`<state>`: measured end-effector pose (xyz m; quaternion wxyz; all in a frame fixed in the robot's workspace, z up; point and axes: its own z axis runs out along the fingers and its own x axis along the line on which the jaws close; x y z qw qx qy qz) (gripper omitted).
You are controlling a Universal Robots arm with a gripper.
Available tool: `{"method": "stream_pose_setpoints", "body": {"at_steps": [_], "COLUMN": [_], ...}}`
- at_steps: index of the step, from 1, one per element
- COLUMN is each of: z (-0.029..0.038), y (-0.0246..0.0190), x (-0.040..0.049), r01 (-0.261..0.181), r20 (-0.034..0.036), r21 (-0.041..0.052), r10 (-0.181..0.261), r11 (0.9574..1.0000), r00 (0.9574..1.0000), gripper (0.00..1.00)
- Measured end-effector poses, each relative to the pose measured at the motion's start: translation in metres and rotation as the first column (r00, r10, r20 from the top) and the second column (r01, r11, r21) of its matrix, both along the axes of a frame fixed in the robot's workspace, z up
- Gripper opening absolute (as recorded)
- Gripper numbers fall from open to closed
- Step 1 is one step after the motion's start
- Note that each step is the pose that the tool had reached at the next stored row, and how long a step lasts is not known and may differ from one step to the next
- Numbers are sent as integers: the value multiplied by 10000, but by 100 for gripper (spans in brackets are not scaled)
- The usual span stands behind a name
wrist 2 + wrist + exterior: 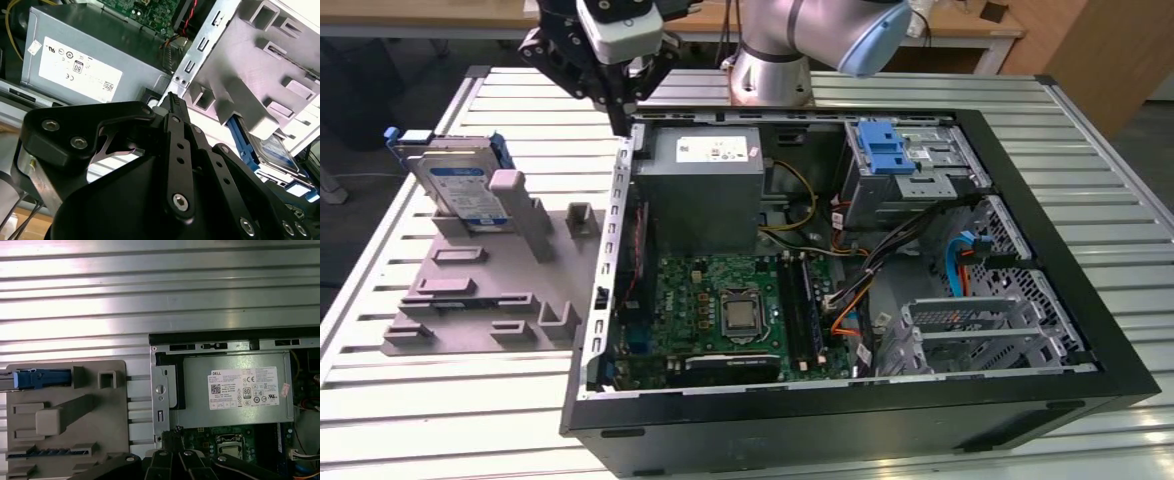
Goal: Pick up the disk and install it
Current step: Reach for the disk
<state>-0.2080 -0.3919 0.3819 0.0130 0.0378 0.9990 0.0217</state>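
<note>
Gripper clenched on nothing; in the exterior view we see the disk at its 8 o'clock, on edge, long axis roughly 9-to-3.

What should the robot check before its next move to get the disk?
1. Disk standing in the grey holder: ok.
2. Gripper carrying nothing: ok.
3. Fingers open for a grab: not ok, shut.
4. Gripper above the disk: not ok, it hangs by the computer case's corner.
5. Case side open: ok.
6. Drive cage free for the disk: cannot tell.
</note>
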Motion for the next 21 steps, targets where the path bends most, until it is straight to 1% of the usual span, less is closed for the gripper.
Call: {"method": "stream_pose_setpoints", "body": {"at_steps": [4, 13, 15, 18, 21], "z": [-3, -11, -12, -13, -15], "y": [16, 26, 36, 77, 121], "x": [-48, -87, -109, -179, -275], "r01": [1, 1, 0, 0, 0], "r20": [0, -1, -2, -2, -2], "r21": [-1, 0, 0, -1, -1], "r10": [-1, -1, 0, 0, 0], "r11": [10000, 10000, 10000, 10000, 10000], "r00": [10000, 10000, 10000, 10000, 10000], "gripper": [11, 11, 11, 11, 11]}}
